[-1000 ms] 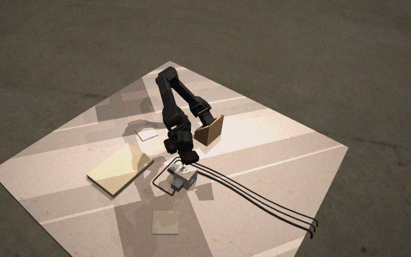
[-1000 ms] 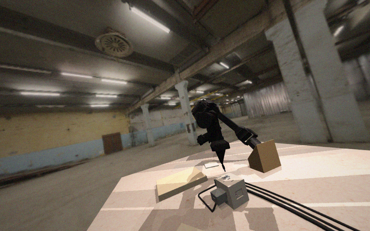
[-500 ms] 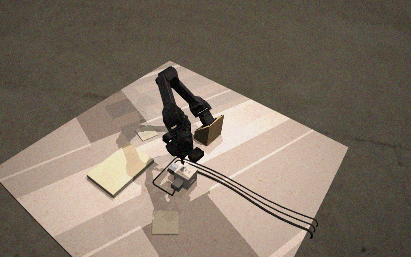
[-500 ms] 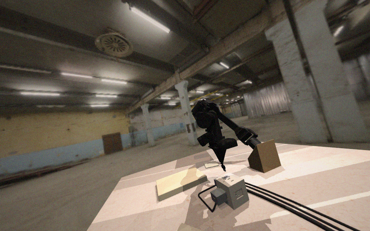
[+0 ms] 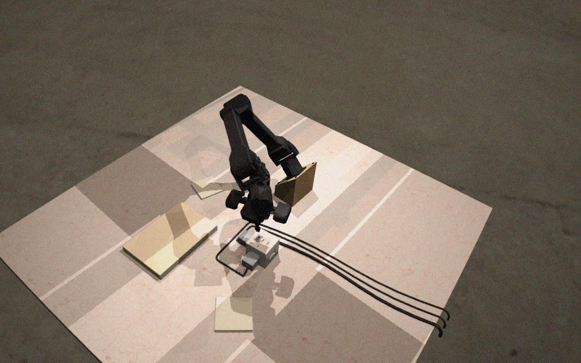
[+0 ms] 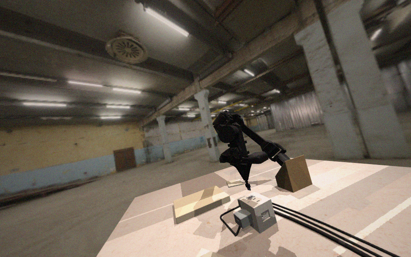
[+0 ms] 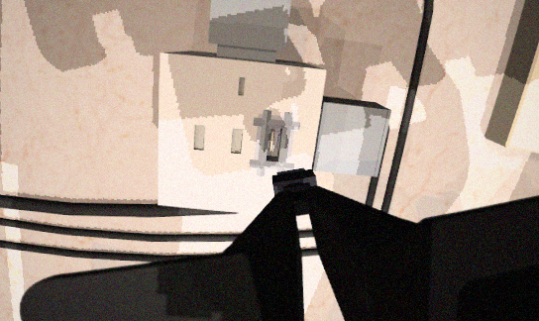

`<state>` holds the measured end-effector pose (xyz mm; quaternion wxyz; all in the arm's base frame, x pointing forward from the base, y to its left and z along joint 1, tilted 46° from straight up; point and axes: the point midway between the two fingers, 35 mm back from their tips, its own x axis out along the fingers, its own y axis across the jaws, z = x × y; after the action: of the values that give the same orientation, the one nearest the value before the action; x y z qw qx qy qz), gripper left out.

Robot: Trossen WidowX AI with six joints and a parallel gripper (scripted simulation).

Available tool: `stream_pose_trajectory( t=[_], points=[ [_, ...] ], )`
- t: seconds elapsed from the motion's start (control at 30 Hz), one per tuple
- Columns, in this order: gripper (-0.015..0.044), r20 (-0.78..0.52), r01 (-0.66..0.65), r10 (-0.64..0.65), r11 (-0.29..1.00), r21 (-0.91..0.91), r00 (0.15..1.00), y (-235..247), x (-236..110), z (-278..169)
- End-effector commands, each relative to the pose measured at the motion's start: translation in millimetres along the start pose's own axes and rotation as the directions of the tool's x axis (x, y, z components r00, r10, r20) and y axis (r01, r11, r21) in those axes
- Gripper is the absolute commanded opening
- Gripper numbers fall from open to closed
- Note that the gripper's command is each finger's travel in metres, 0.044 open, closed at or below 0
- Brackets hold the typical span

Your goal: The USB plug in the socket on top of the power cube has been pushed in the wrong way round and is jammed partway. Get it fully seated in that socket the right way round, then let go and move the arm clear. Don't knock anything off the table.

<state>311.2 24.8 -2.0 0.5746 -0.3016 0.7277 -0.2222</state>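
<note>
- No readable writing shows on anything.
- The jaws are nearly closed, pinching the small dark plug (image 7: 294, 179) at their tips.
- The plug hangs above the cube (image 6: 258, 208), just beside the socket (image 7: 273, 140) on its top, not inserted.
- The plug's orientation is hard to make out.
- Three cables (image 5: 365, 279) run off the surface (image 5: 419, 216).

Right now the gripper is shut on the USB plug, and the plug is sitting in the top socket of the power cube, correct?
Not quite. The gripper is shut on the USB plug, but the plug hangs above the power cube, out of the top socket. The exterior view shows the gap.
</note>
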Motion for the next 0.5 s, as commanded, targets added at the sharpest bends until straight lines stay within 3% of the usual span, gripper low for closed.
stream_pose_trajectory(
  t=[0.0,0.47],
  points=[
    [0.0000,0.000,0.000,0.000,0.993,-0.120,1.000,0.0,0.2,0.1],
    [0.0000,0.000,0.000,0.000,0.884,-0.468,1.000,0.0,0.2,0.1]
  ],
)
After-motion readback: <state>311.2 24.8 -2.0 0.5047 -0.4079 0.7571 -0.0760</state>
